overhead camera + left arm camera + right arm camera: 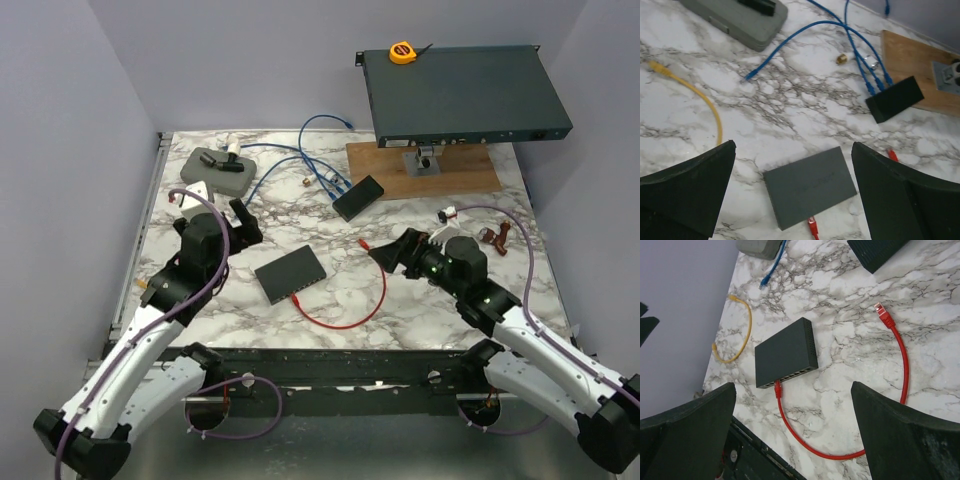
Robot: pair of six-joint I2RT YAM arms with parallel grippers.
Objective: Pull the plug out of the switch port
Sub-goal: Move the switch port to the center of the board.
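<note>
1. Worktop (pixel 410 325): marbled, carrying everything.
2. Left claw (pixel 794 150) and right claw (pixel 792 386): both spread wide, holding nothing.
3. Switch (pixel 290 272): between the two claws, just ahead of each.
4. Red cable (pixel 906 371): loops right of the right claw's centre.
5. Plug (pixel 777 386): seated in the switch's port face, long axis pointing toward the arm bases. It is just left of centre ahead of the right claw, which I judge better placed.

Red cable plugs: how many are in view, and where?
2. The seated plug is in a front port of the grey switch; the loose plug lies free on the marble table. None seems hidden.
</note>
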